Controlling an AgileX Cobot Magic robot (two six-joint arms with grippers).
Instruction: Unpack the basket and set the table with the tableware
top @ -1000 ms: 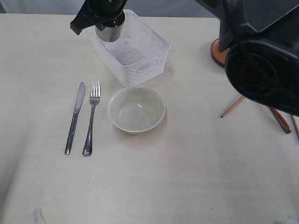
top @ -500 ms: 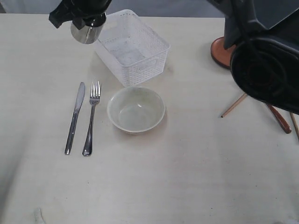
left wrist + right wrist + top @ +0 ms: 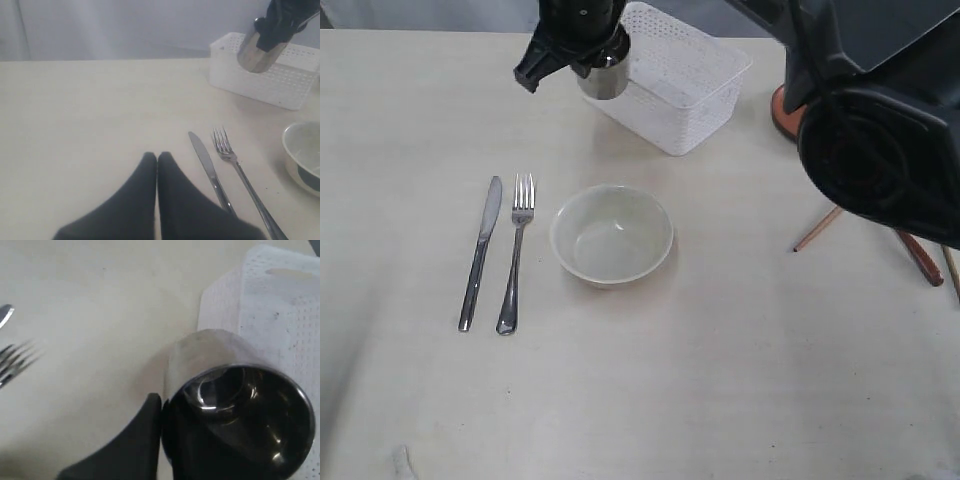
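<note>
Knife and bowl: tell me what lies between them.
The fork lies between the knife and the bowl, alongside the knife and touching neither; the exterior view shows it.

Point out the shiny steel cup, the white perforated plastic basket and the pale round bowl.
shiny steel cup (image 3: 603, 82), exterior view, on its side wall.
white perforated plastic basket (image 3: 705, 115), exterior view, on a side wall.
pale round bowl (image 3: 610, 245), exterior view, on its inner floor.
</note>
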